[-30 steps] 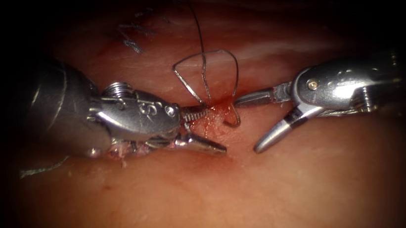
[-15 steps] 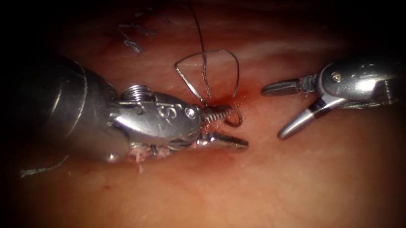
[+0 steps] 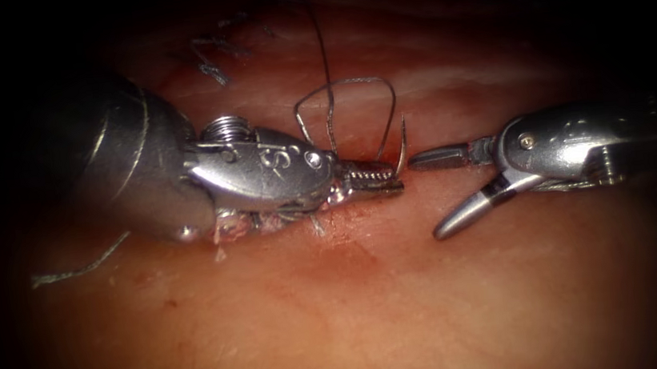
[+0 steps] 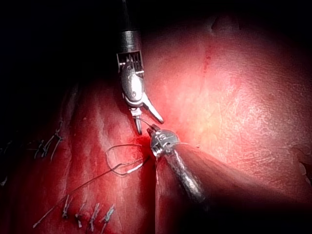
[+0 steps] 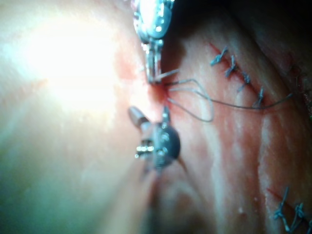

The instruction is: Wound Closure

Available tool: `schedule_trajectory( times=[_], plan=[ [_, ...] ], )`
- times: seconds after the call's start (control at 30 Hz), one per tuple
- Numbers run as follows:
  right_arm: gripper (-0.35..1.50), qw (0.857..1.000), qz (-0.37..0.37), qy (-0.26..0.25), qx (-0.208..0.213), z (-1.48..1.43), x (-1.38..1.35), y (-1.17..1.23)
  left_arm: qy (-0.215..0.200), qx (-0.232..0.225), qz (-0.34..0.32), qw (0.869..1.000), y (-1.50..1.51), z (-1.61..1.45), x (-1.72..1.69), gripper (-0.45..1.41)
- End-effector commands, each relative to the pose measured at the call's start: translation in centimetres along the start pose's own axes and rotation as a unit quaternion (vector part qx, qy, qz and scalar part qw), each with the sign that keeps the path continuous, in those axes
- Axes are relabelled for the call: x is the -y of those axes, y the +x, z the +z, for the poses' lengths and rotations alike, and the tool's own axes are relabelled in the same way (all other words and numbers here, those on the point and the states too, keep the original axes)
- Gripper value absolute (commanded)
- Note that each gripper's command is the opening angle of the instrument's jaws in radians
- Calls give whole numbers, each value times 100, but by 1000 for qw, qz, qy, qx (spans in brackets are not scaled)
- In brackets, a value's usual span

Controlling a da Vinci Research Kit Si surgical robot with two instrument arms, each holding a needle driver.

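On the left of the cut, the left tool [image 3: 372, 182] has its fingers clamped on the needle [image 3: 402, 147] near its lower end. The needle stands above the tissue [image 3: 340, 304], thread [image 3: 343, 86] looping behind. Just right, the right tool [image 3: 438, 194] holds nothing, fingers apart.

The endoscope looks down from above and in front at the tissue [image 3: 354, 286]; each wrist camera looks along its shaft, very close. All share the thread loop [image 3: 351, 86].

Letters "S I" on the left tool's wrist housing [image 3: 282, 161]
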Motion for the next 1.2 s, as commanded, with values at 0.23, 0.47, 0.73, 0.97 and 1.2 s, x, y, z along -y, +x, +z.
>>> schedule_trajectory(
  times=[0.23,0.47,0.73,0.97,1.2],
  plan=[
    [125,1000,8,1,-1,5,-2,-2,-8,-6,-7,1000,5,-6,-16,-45],
    [123,1000,13,1,0,4,-2,-2,-23,-9,-7,1000,11,-15,-21,-45],
    [118,999,32,2,0,3,-2,-1,-113,-42,-129,984,9,-25,-34,-45],
    [117,999,43,2,0,4,0,1,-196,-67,-228,951,14,-38,-41,-45],
    [115,999,49,2,0,5,3,1,-270,-102,-247,925,45,-79,-47,-45]
  ],
)
